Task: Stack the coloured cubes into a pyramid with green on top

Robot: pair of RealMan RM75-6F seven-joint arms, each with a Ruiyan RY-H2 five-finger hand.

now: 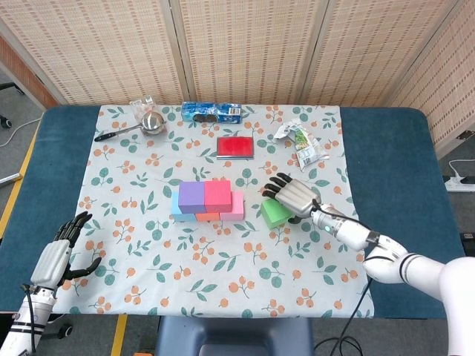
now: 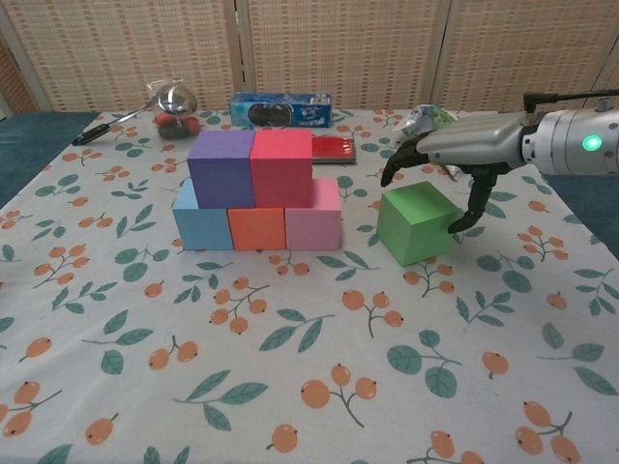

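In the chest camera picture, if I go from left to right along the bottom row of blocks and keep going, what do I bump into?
light blue cube → orange cube → pink cube → green cube → right hand, hovering over the green cube.

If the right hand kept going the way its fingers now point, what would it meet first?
Likely the green cube: the right hand hangs over it, open, fingers curling down around its top. Contact is unclear from these views.
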